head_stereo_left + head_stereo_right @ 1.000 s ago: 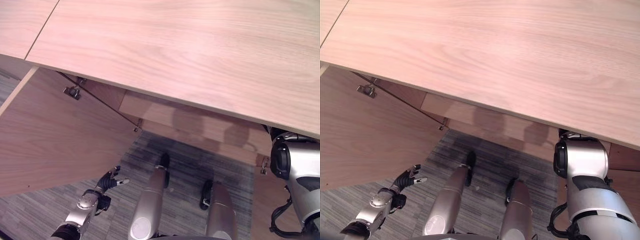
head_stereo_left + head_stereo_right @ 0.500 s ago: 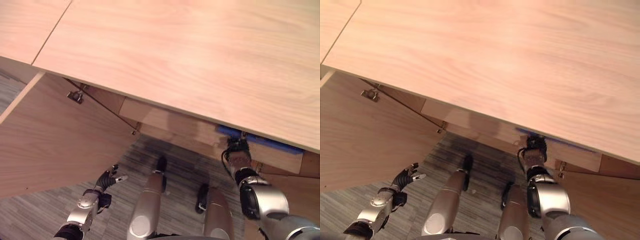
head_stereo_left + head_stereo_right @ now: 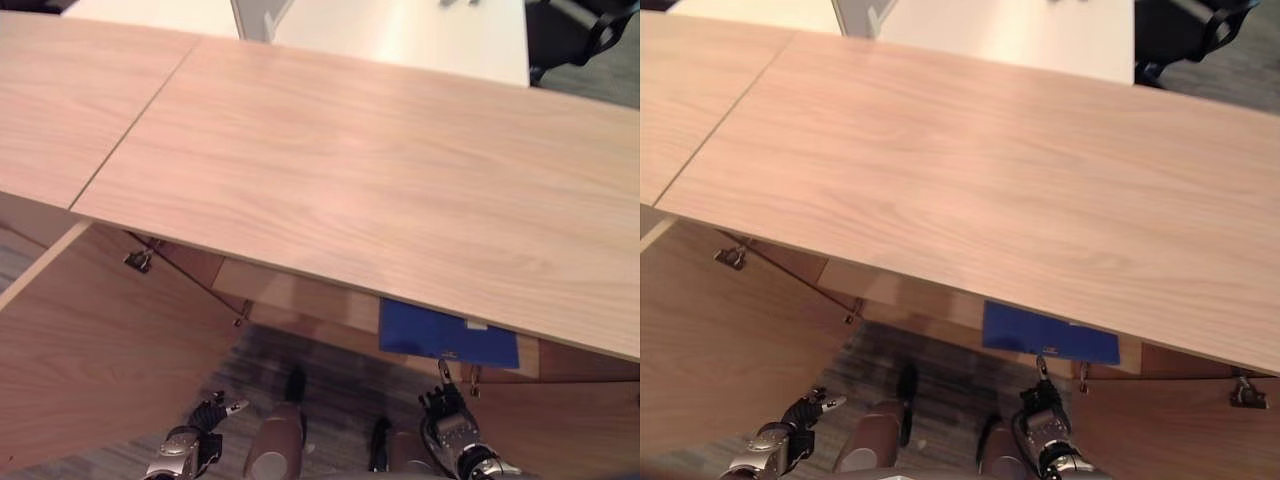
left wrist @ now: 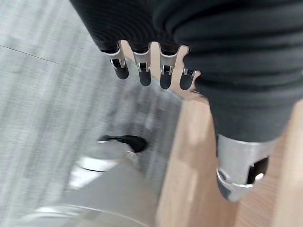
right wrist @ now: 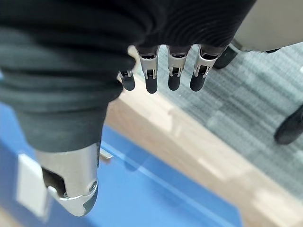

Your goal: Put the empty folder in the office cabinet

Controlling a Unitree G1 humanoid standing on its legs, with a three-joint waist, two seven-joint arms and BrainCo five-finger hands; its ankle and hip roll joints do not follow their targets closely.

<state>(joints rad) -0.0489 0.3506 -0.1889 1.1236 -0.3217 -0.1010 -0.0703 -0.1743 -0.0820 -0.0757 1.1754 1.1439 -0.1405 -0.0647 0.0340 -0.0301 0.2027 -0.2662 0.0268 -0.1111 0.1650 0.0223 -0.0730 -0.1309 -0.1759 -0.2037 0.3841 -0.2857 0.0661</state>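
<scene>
The office cabinet [image 3: 300, 300] stands under a broad wood-grain top [image 3: 380, 170], smooth and pale, with a straight seam running across it towards its left end. Inside the cabinet, just below the front edge of that top, lies the blue folder [image 3: 445, 335], a flat rectangular sheet of plain matte blue with a small white tab showing at the cabinet top's edge; only its front part shows, the rest being hidden beneath the top. The folder rests on a light wooden shelf [image 5: 189, 161] whose front lip is glossy and catches reflections. To the left of the folder a cabinet door [image 3: 90, 350] of the same wood grain hangs open, with a small metal hinge [image 3: 138, 261] near its upper corner, and another metal hinge [image 3: 1246, 392] shows to the right of the folder. The right hand [image 3: 450, 425] hangs just in front of the folder and below it, apart from it, fingers [image 5: 174, 78] straight and loose with nothing in them, thumb [image 5: 71, 189] held off to the side over the blue surface. The left hand [image 3: 205, 420] hangs well left of the folder beside the open door, above grey striped carpet [image 4: 42, 94], its fingers likewise slack and holding nothing
</scene>
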